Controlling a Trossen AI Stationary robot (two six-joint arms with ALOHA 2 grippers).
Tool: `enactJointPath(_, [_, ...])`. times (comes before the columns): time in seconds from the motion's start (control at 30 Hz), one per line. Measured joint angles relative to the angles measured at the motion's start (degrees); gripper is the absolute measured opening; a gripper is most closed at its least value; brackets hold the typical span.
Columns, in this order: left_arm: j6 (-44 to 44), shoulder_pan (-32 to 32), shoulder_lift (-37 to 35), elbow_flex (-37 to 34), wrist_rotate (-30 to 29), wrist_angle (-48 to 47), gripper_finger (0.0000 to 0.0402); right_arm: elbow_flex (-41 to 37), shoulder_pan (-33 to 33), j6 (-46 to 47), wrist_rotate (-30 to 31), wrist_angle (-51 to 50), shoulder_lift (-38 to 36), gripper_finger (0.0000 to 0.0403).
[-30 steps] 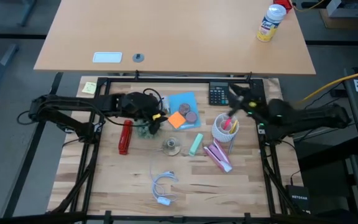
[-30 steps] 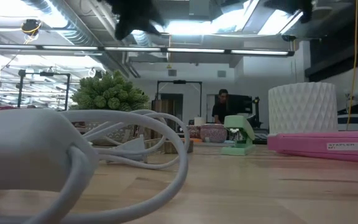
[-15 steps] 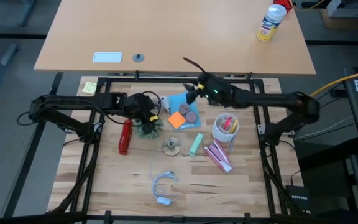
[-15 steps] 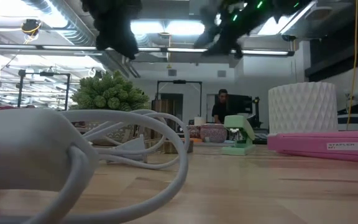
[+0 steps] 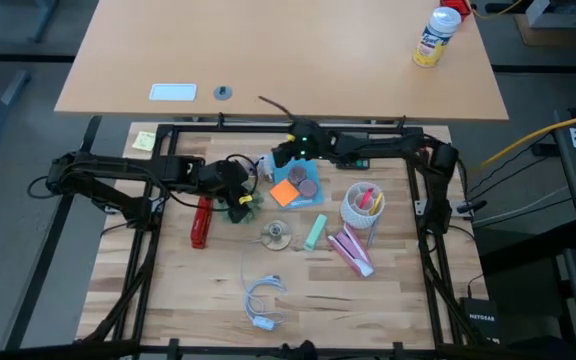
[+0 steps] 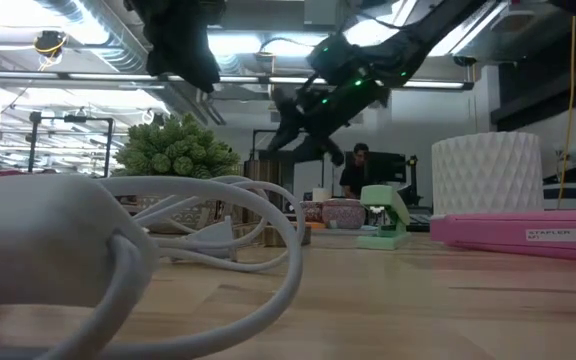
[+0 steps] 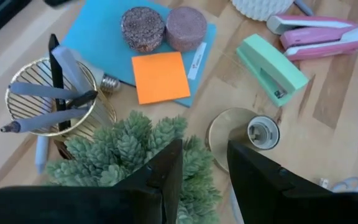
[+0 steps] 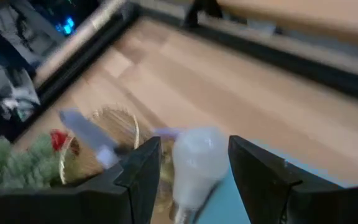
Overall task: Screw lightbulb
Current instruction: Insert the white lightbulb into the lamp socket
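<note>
the right gripper (image 8: 188, 177) has been swung in, fingers apart, above the frosted white lightbulb (image 8: 194, 162), at twelve o'clock on the table; grasping seems imminent. the left gripper (image 7: 204, 165), fingers apart and empty, hovers over the green plant (image 7: 135, 155).

The pale wooden worktop (image 5: 368, 300) carries a red stapler (image 5: 201, 220) toward its left edge, a blue sheet (image 5: 290, 163) near the far edge, a white ribbed cup (image 5: 361, 208) toward the right, and a white looped cord (image 5: 264, 300) near the front edge.

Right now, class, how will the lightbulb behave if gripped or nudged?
The lightbulb lies on its side, so its round globe would probably roll. Its smooth frosted surface may slip in the jaws. Such a globe is probably light and fragile.
</note>
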Motion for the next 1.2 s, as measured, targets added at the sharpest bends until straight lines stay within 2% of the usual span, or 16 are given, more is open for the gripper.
enactJointPath(0.2, [-0.1,-1.0,0.0,0.0,0.0,0.0,0.0117,2.2,1.3,2.4,0.1,-4.3,2.5,0.0193])
enactJointPath(0.43, [-0.9,-1.2,0.0,0.0,0.0,0.5,0.0117,2.2,4.5,2.1,7.4,-4.2,2.8,0.0193])
enactJointPath(0.57, [-1.3,-1.2,0.0,0.0,0.0,0.5,0.0117,2.4,5.2,2.2,7.5,-2.8,4.8,0.0193])
enactJointPath(0.8, [-1.6,-1.4,0.0,0.0,0.0,0.4,0.0117,4.5,5.2,5.9,3.4,-2.4,9.9,0.0193])
enactJointPath(1.2, [-2.0,-1.5,0.0,0.0,0.1,0.5,0.0117,5.4,6.0,6.0,7.2,-3.7,11.8,0.0193])
